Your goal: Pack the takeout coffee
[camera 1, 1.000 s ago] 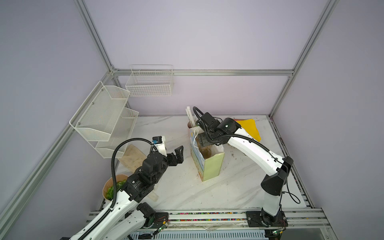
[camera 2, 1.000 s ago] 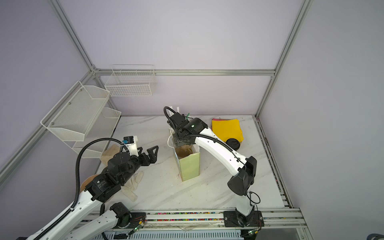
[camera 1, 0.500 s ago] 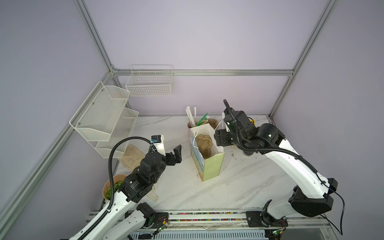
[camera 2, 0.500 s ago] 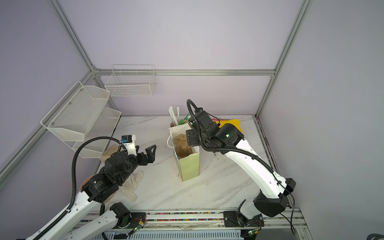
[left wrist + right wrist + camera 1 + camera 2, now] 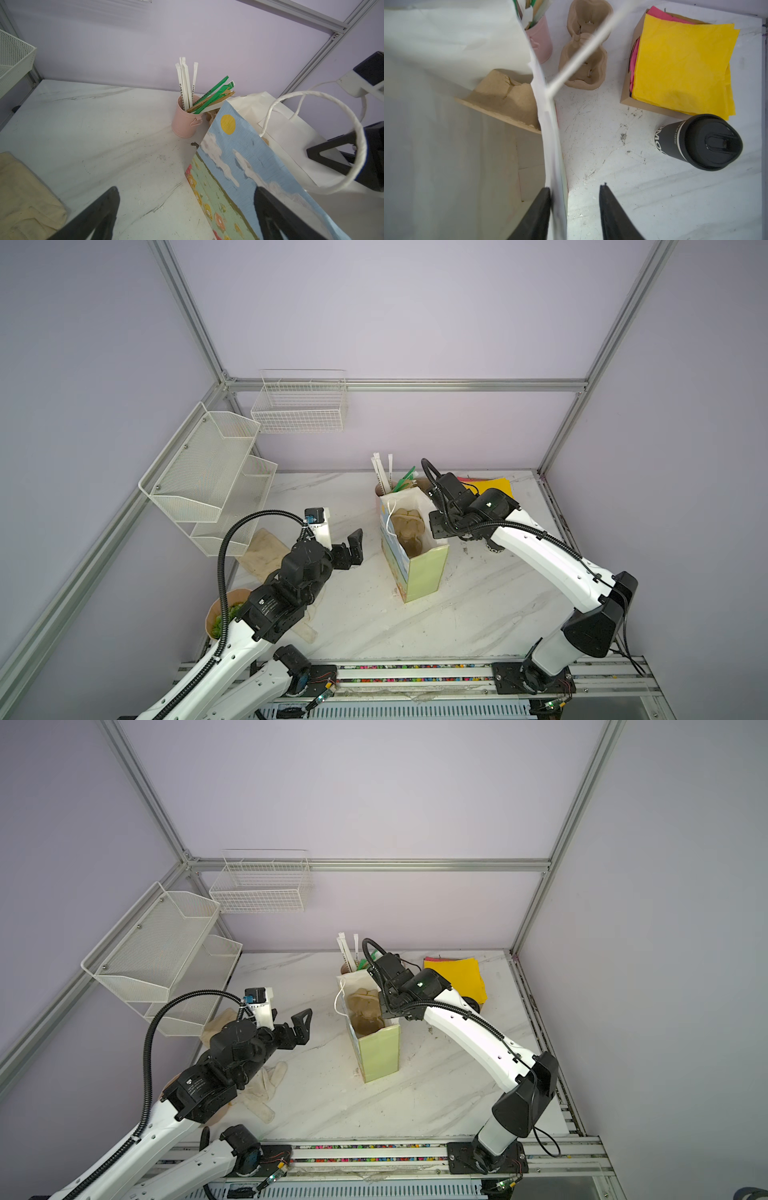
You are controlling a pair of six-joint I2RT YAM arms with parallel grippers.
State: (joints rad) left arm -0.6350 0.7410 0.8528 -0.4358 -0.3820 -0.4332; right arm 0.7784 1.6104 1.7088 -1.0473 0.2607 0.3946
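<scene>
Black left fingers (image 5: 99, 214) hang wide open and empty, left of the bag (image 5: 419, 572). Right fingers (image 5: 612, 214) straddle the bag's right wall, half open, pinching nothing yet. Right of them the cup (image 5: 691, 143) stands upright, lidded, on the table (image 5: 478, 614); the right arm is nearer. Top views hide nearly all of it under that arm; the right wrist view shows it whole.

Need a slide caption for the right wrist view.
Right gripper straddles the paper bag wall; lidded takeout coffee stands outside, by napkins.
</scene>
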